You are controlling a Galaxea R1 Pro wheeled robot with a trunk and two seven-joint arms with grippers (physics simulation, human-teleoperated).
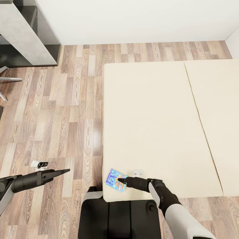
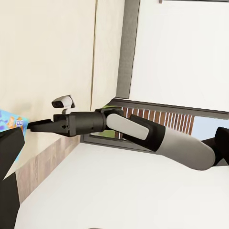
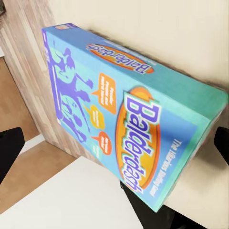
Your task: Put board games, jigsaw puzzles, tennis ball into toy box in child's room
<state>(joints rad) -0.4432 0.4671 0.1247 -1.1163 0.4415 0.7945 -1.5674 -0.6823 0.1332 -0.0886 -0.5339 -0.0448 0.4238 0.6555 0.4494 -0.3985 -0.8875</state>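
Observation:
A blue board game (image 1: pixel 115 179) with orange marks lies flat at the near left corner of the cream bed (image 1: pixel 156 113). My right gripper (image 1: pixel 120 181) reaches over it from the right, low above the lid. In the right wrist view the game (image 3: pixel 119 119) sits between the open fingers (image 3: pixel 10 149), one at each side of the box, not closed on it. The left wrist view shows the right gripper (image 2: pixel 36 126) with its tips at the game's edge (image 2: pixel 8 121). My left gripper (image 1: pixel 65 171) hangs open over the floor left of the bed, holding nothing.
A tall cabinet, with its grey front panel and dark shelves, stands at the far left against the white wall. Chair legs (image 1: pixel 7 80) show at the left edge. Wood-plank floor (image 1: pixel 69 109) lies between cabinet and bed. My base (image 1: pixel 119 215) is at the bed's near edge.

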